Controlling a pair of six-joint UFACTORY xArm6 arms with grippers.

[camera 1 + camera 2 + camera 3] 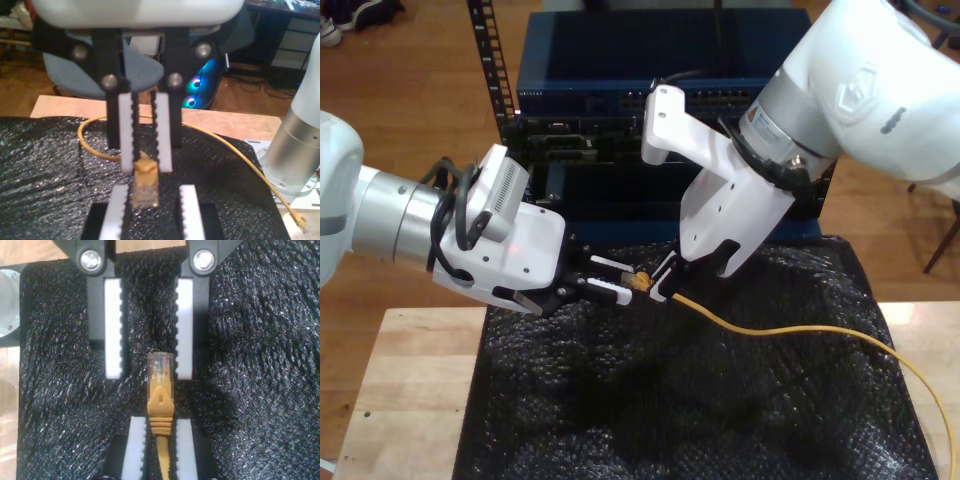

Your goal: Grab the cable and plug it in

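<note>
black foam mat (620, 400) covers a wooden table (410, 380), with an equipment rack (610, 70) at 12 o'clock. exterior view, left to right: my first gripper (620, 290), fingers spread, faces 3 o'clock; the clear plug (160, 362) sits between its fingertips; my second gripper (665, 285) pinches the yellow cable (800, 330) just behind the plug; the cable trails off toward 4 o'clock.
</note>
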